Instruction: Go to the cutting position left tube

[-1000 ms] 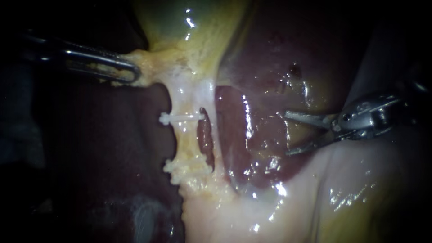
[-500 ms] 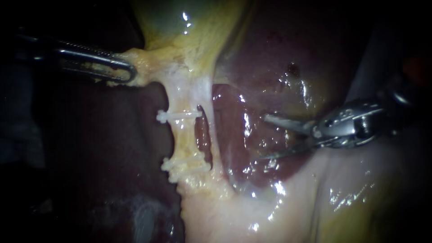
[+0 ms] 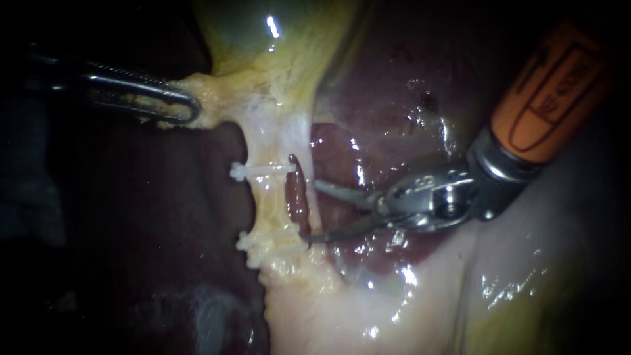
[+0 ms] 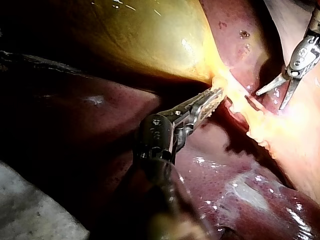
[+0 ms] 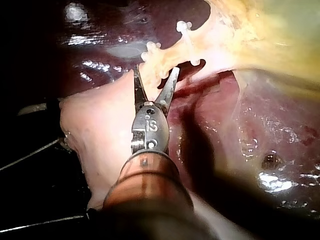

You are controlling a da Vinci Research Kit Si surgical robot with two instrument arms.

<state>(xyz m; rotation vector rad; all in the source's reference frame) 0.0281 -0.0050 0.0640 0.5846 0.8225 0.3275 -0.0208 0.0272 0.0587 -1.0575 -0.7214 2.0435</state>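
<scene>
The left tube point(image 3: 271, 205) sits left of centre in the endoscope view, a pale yellowish strand. Its long axis runs almost straight up and down, from the gallbladder's narrow end above to a mass of pale tissue below. Three white clips cross it at right angles: the upper clip point(image 3: 263, 171) and a close pair of lower clips point(image 3: 273, 242), with a short bare stretch of tube between them. A narrow dark red strip point(image 3: 299, 197) lies along the right side of the tube.

The right instrument point(image 3: 312, 212) comes in from the upper right, with an orange band point(image 3: 552, 92) on its shaft. Its claw points leftward at the tube, roughly square to the tube's axis. The two slim blades stand apart with nothing gripped. The upper tip is level with the bare stretch, just right of the dark strip, and the lower tip lies close to the right ends of the lower clips. In the right wrist view the blades flank pale tissue near one clip, but I cannot tell whether they touch it.

The left instrument point(image 3: 190, 108) reaches in from the left, well above the clips. Its claw is clamped on yellow tissue at the narrow end of the gallbladder point(image 3: 282, 39). The glossy, dark red liver point(image 3: 394, 85) lies behind and around it all.
</scene>
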